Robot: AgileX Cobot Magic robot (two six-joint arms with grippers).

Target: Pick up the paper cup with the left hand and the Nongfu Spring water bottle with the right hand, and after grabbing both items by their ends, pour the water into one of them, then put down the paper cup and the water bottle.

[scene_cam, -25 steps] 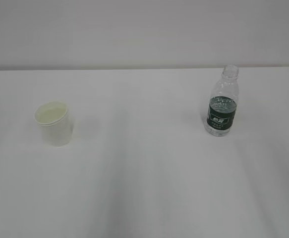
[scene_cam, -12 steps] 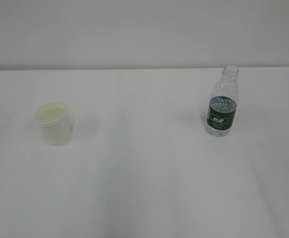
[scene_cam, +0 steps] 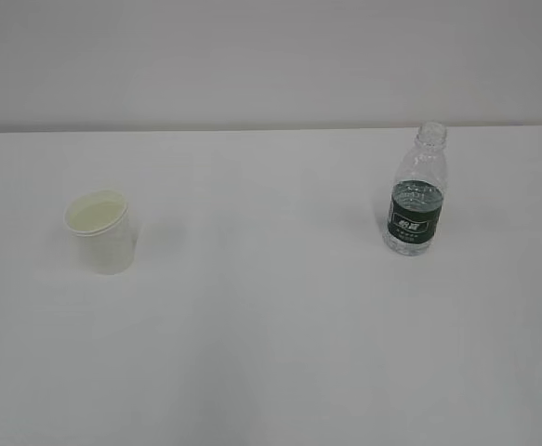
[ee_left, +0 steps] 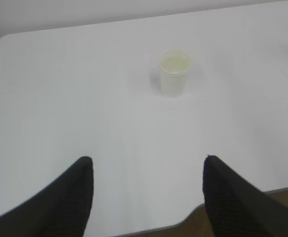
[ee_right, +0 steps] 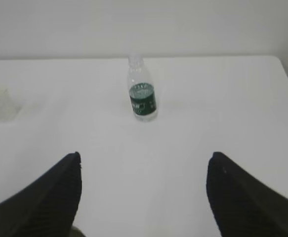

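While both arms hang back at the near edge of the table, nothing has been picked up yet, so I'd say this is the very start: the approach before either grasp. The paper cup stands upright on the left side, and the Nongfu Spring water bottle stands upright well apart from it on the right, uncapped, with the water sitting low in it (the level is hard to read behind the green label). The left hand has its jaws spread wide and empty, the cup well ahead and slightly right of centre. The right hand is likewise wide open and empty, the bottle well ahead between its fingers. Next, I reckon, each arm must travel forward and down, the left closing gently around the cup so it isn't crushed, the right taking the bottle without tipping it.
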